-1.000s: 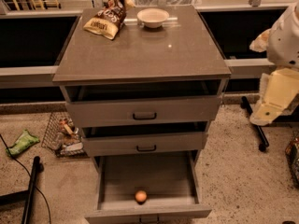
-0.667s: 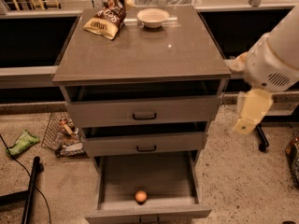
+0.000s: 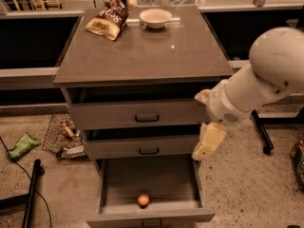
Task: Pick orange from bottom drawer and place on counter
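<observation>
The orange (image 3: 143, 200) lies in the open bottom drawer (image 3: 156, 177), near the middle of its front wall. The counter (image 3: 142, 51) is the glossy grey-brown top of the cabinet. My gripper (image 3: 206, 145) hangs from the white arm (image 3: 266, 75) at the cabinet's right side, level with the middle drawer. It is above and to the right of the orange and holds nothing that I can see.
A chip bag (image 3: 108, 17) and a white bowl (image 3: 156, 17) sit at the back of the counter. The top drawer (image 3: 137, 113) and middle drawer (image 3: 142, 146) are slightly open. A wire basket (image 3: 64, 137) and a green packet (image 3: 23, 145) lie on the floor at left.
The arm has swung left and down from the right edge of the view. The gripper now hangs beside the cabinet's right edge. The orange has not moved.
</observation>
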Controlling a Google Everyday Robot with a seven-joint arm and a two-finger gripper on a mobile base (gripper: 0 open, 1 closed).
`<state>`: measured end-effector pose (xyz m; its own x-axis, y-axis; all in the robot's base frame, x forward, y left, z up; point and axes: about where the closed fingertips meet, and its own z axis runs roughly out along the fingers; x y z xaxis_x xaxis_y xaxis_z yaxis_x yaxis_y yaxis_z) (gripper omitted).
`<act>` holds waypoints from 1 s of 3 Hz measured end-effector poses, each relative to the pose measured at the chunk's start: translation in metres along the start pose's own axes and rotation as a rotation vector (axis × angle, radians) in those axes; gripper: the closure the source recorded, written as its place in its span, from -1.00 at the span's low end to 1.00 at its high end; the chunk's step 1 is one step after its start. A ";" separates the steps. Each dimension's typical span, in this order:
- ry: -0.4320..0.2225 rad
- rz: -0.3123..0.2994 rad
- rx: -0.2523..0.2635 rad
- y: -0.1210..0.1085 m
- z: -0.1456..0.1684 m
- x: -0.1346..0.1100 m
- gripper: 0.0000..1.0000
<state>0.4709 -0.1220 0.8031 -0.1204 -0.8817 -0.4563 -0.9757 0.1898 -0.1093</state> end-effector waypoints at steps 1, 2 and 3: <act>-0.108 0.032 -0.056 0.010 0.057 -0.009 -1.00; -0.108 0.032 -0.056 0.010 0.057 -0.009 -1.00; -0.084 0.052 -0.105 0.016 0.123 0.029 -1.00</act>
<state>0.4741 -0.0915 0.6796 -0.1594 -0.8317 -0.5319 -0.9830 0.1837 0.0073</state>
